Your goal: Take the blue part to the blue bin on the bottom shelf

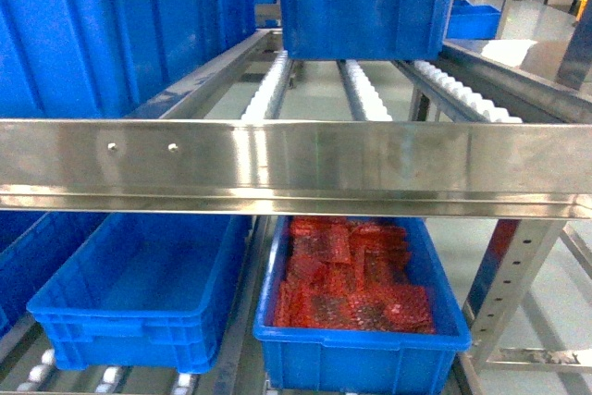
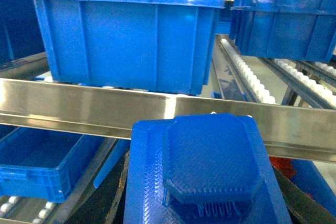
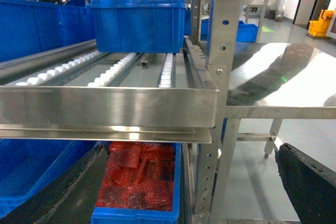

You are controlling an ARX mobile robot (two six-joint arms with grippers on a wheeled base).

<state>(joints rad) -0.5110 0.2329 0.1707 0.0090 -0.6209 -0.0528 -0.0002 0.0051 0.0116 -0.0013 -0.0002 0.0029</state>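
The blue part (image 2: pixel 210 166), a flat blue tray with a raised octagonal block, fills the lower left wrist view. My left gripper (image 2: pixel 205 205) is shut on it, with dark fingers (image 2: pixel 107 198) showing at its sides. It hangs in front of a steel rail, above the level of the lower bins. On the bottom shelf (image 1: pixel 102 378), a roller tier, sit an empty blue bin (image 1: pixel 139 293) (image 2: pixel 37 166) and a blue bin of red parts (image 1: pixel 356 307) (image 3: pixel 139 177). My right gripper (image 3: pixel 184 187) is open and holds nothing. Neither gripper shows in the head view.
A riveted steel front rail (image 1: pixel 296 168) of the tier above crosses the head view, with white rollers (image 1: pixel 365 94) and large blue bins (image 1: pixel 361 6) behind it. A perforated upright (image 3: pixel 223 77) and a small steel table (image 3: pixel 283 77) stand to the right.
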